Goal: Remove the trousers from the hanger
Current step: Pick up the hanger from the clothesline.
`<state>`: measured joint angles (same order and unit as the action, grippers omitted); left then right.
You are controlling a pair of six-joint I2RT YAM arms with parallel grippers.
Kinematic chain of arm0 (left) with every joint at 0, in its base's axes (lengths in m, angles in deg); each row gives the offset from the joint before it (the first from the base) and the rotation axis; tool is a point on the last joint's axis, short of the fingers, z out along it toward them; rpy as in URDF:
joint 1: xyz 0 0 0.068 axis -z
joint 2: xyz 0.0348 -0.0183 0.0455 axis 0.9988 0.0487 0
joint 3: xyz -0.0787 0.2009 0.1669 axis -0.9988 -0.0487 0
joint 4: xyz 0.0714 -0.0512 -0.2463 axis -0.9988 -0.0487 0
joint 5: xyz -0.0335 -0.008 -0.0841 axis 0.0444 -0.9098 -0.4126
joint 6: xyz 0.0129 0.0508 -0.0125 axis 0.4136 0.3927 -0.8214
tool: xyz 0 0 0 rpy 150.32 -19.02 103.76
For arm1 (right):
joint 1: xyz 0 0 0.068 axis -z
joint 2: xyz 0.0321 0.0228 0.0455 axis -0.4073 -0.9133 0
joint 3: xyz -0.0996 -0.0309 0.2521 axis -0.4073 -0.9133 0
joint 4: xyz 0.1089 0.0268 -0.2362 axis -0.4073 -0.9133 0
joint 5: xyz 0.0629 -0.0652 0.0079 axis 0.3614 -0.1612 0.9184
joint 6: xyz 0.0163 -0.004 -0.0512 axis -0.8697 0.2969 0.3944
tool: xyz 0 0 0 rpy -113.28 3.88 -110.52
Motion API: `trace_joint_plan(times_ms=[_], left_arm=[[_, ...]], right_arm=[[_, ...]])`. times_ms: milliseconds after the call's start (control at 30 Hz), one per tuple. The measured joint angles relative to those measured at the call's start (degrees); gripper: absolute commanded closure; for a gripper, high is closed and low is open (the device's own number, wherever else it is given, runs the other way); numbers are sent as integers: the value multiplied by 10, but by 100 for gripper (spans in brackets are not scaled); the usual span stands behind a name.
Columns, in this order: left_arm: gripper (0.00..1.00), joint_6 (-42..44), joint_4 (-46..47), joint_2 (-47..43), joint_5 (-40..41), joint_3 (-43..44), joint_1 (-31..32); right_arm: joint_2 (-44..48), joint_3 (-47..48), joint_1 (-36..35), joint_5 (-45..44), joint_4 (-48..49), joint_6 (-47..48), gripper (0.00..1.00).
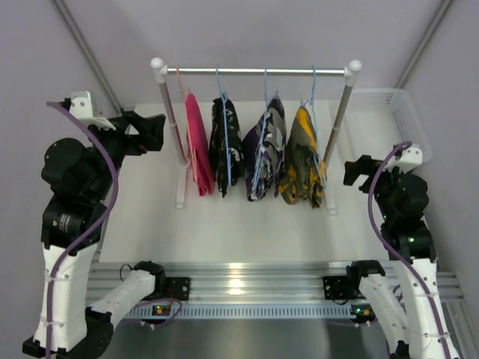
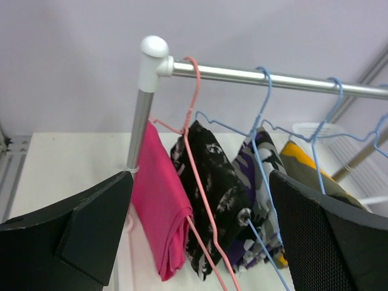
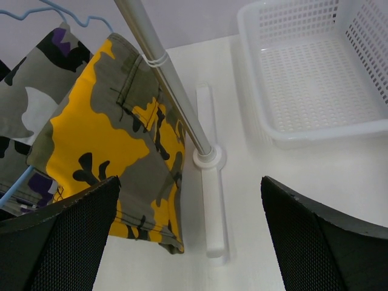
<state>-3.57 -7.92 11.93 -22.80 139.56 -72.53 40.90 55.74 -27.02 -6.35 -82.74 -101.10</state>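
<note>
Found the trousers (image 1: 224,142) folded over hangers (image 1: 219,82) on the rail (image 1: 254,71), upper centre, off the counter (image 1: 247,224) for reach. Saw left claw (image 1: 153,133) and right claw (image 1: 358,170) flanking at mid-frame edges, both spread wide, holding nothing.

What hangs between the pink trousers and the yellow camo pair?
Two pairs, clear in the top view: the black-and-white print trousers next to the pink, then the purple camouflage trousers.

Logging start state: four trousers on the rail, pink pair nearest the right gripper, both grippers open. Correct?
One error: the pink pair hangs at the left end of the rail, nearest the left gripper, as the top view shows. The rest holds; the right gripper is open too.
</note>
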Motion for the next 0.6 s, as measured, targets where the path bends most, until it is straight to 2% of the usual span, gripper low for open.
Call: trace_joint_plan(times_ms=[233,300,333,400,433,467,500,533,600], left_arm=[[1,-13,-49,37,-98,24,0],[1,-13,-50,46,-98,17,25],[1,-6,-64,55,-72,17,58],[1,51,-127,98,68,74,228],[1,120,-110,123,184,92,341],[1,184,-59,135,265,77,438],[1,236,-12,136,334,41,504],[1,252,10,128,383,0,540],[1,240,36,70,441,-122,534]], right_arm=[[4,0,0,-3,0,0,2],[7,0,-1,-8,0,0,2],[7,2,-10,-29,-5,0,2],[-14,30,-100,-137,-43,8,2],[-39,51,-156,-181,-59,15,2],[-72,79,-214,-236,-71,23,2],[-104,102,-263,-292,-74,27,2],[-132,120,-291,-337,-77,22,2],[-169,128,-317,-378,-90,-13,2]])
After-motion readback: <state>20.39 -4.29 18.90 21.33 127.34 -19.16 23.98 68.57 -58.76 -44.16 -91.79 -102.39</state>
